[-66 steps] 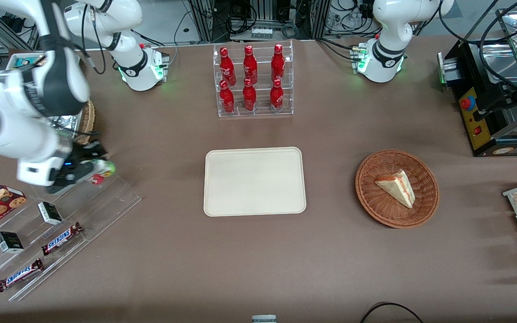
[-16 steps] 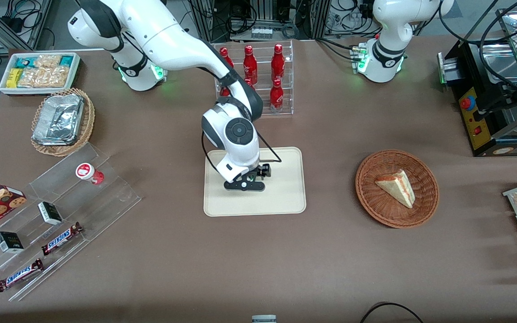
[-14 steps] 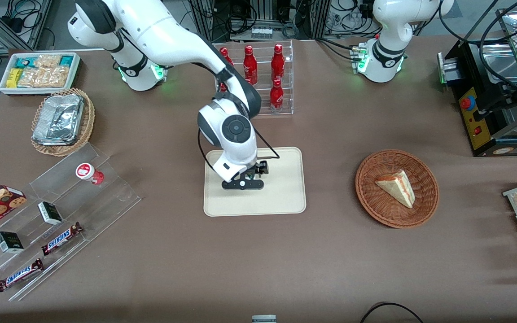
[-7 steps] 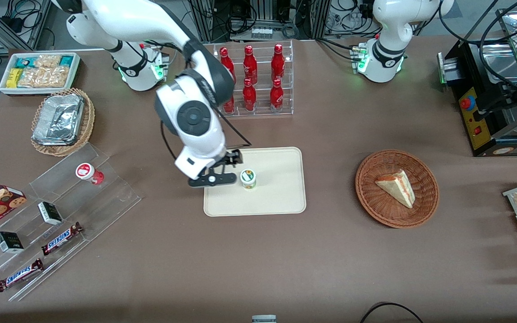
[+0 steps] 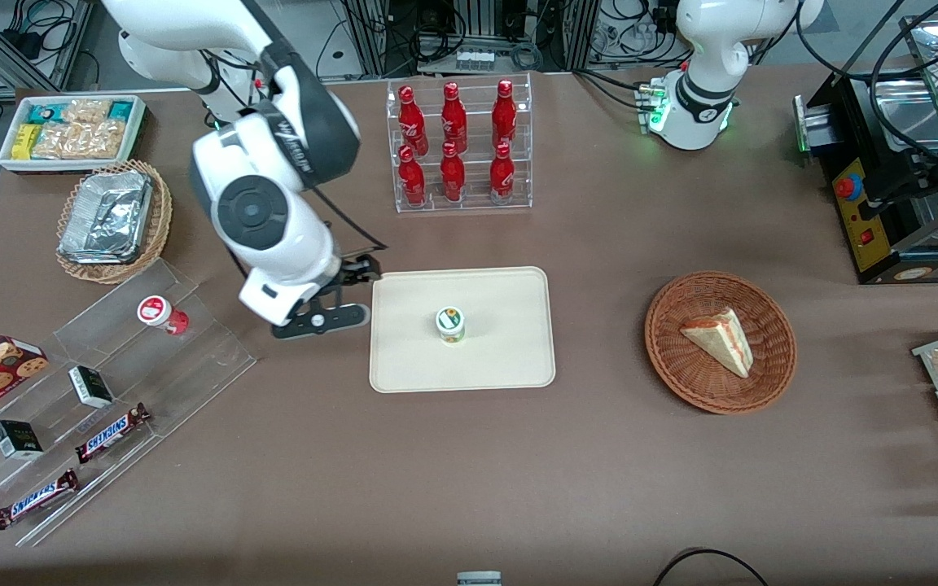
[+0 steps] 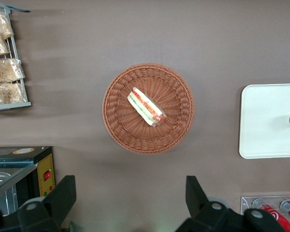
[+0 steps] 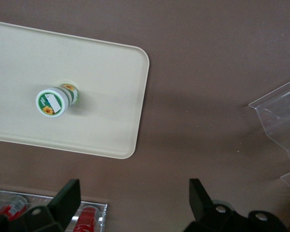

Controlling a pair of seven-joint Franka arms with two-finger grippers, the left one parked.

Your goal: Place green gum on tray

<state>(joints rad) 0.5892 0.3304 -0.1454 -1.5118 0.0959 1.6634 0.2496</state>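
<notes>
A: Where is the green gum (image 5: 451, 324) sitting?

B: It is standing upright on the tray (image 5: 501, 358), lid up, around the middle and well inside the low rim. The right wrist view is showing the same: the green gum (image 7: 55, 100) is resting on the flat of the tray (image 7: 111, 63) with nothing touching it.

A: And what is the gripper (image 5: 330, 305) doing?

B: It is hovering over bare table, just off the tray's edge toward the working arm's end, between the tray and the clear stepped stand (image 5: 192, 358). In the right wrist view the gripper (image 7: 133, 203) is showing its fingers spread wide with nothing between them.

A: So the task is looking done?

B: I am judging it so, since the canister is sitting on the tray on its own.

A: If it needed moving again, how would it be handling?

B: I am guessing light and stiff: a small, hard-looking canister that would not be giving under the fingers. The round wall is probably smooth, so it could be slipping or twisting in a loose pinch. Being narrow and upright, it could also be tipping over if one finger were reaching it first.

A: Where would you be taking hold?

B: Across the body just under the white lid, coming straight down with a finger on each side. I would also be keeping it apart from the red canister (image 5: 155, 312) that is standing on the clear stand.
</notes>
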